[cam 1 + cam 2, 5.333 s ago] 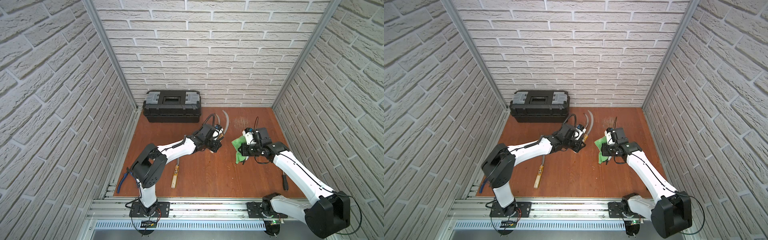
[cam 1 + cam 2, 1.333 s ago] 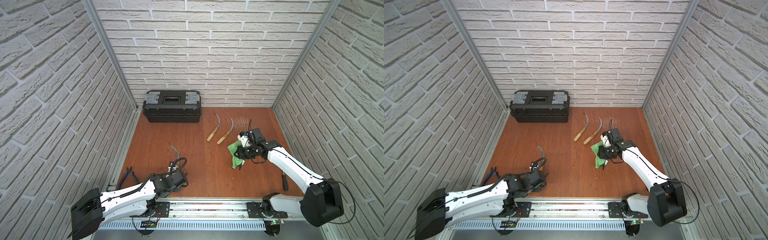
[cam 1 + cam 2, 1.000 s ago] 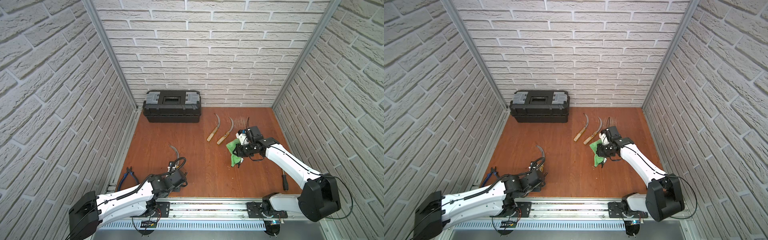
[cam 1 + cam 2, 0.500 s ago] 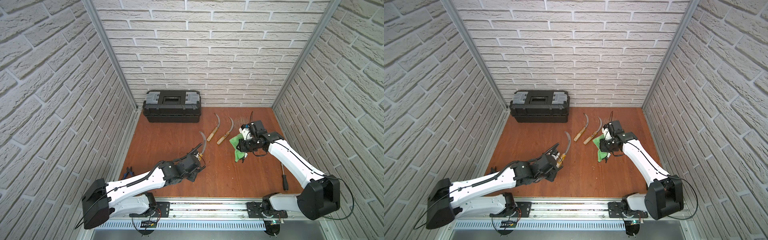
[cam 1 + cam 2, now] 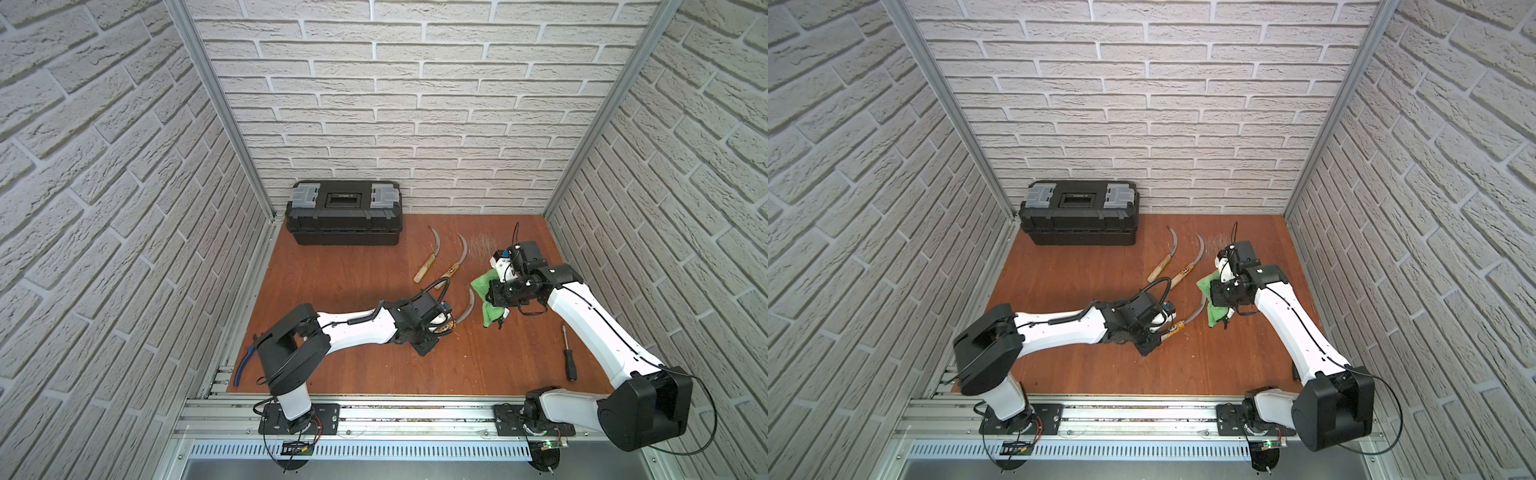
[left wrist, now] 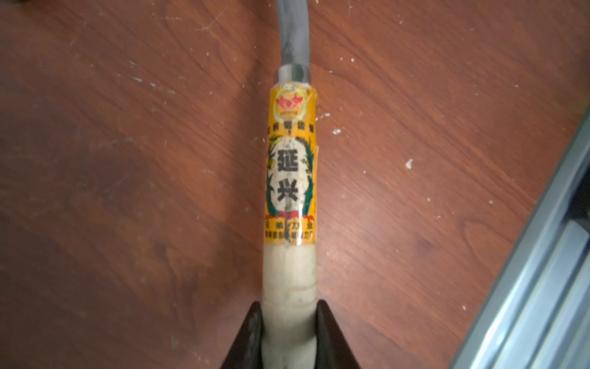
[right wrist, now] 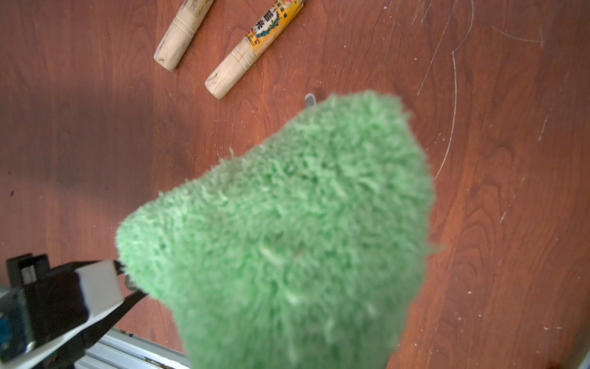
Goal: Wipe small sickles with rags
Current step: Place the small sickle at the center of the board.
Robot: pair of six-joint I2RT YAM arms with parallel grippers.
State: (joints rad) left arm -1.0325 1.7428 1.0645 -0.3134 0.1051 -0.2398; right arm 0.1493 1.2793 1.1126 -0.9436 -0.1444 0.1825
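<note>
Steel and wood fill our left wrist view: our left gripper (image 6: pixel 290 338) is closed tight on the butt end of the held sickle (image 6: pixel 290 191), its black fingers (image 6: pixel 247 345) pressed to either side of the pale handle. The handle runs straight out ahead of the fingertips, yellow label (image 6: pixel 291 166) facing the camera, and the grey blade (image 6: pixel 293 28) curves away beyond it. Whether the sickle is clear of the table (image 5: pixel 353 374) we cannot tell.

In both top views the blade sweeps from our left gripper toward our right gripper (image 5: pixel 491 298), its tip ending at the edge of the green cloth (image 5: pixel 481 284); we cannot tell whether they touch. Our right gripper is closed on that cloth, which bunches around it and hangs beneath, hiding the fingers from the right wrist camera.

Ahead of the right gripper, beyond the cloth, we see two more sickles lying side by side on the table: the plain-handled sickle (image 7: pixel 180 32) and the labelled sickle (image 7: pixel 255 41), not touching, apart from both grippers. A black toolbox (image 5: pixel 345 218) stands well beyond the left gripper by the back wall. A screwdriver (image 5: pixel 568 357) lies back along the right forearm, and blue-handled pliers (image 5: pixel 243 365) lie far to the left of the left gripper.
</note>
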